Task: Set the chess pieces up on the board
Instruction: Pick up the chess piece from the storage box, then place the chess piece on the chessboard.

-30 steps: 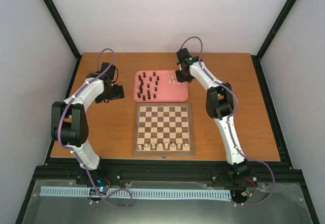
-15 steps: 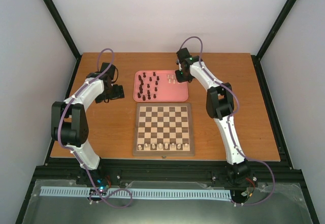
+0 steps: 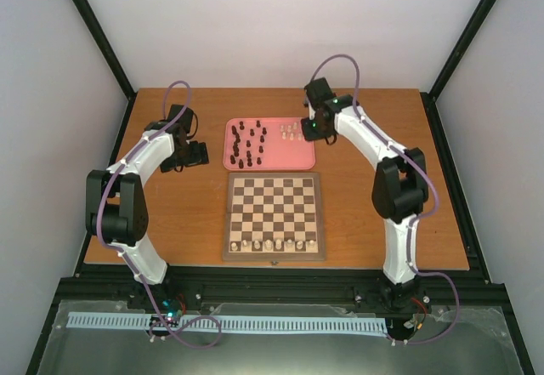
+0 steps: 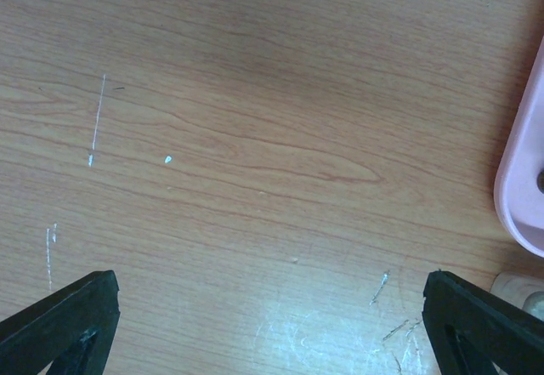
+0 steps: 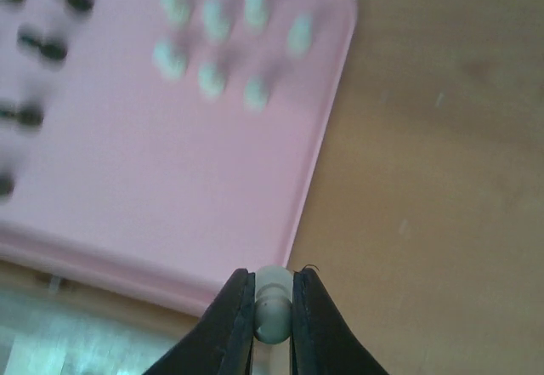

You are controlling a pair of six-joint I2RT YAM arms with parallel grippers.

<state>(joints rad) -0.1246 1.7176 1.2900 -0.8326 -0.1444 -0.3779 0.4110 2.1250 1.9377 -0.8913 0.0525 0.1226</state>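
Observation:
The chessboard (image 3: 274, 177) lies in the middle of the table with several cream-white pieces (image 3: 274, 244) on its near row. The pink tray (image 3: 280, 152) behind it holds several dark brown pieces (image 3: 246, 144) and several cream-white pieces (image 3: 291, 131), which are blurred in the right wrist view (image 5: 212, 43). My right gripper (image 3: 316, 128) hovers at the tray's right edge (image 5: 323, 162), shut on a cream-white pawn (image 5: 272, 303). My left gripper (image 3: 200, 154) is open and empty over bare table left of the tray; its fingertips (image 4: 64, 315) are wide apart.
The tray's rounded edge (image 4: 518, 196) shows at the right of the left wrist view. The wooden table (image 3: 170, 213) has black frame rails along its sides. White walls enclose the back and sides.
My right arm has swung to the right and lifted away from the tray's white pieces, its elbow shifting right. The left arm has not moved.

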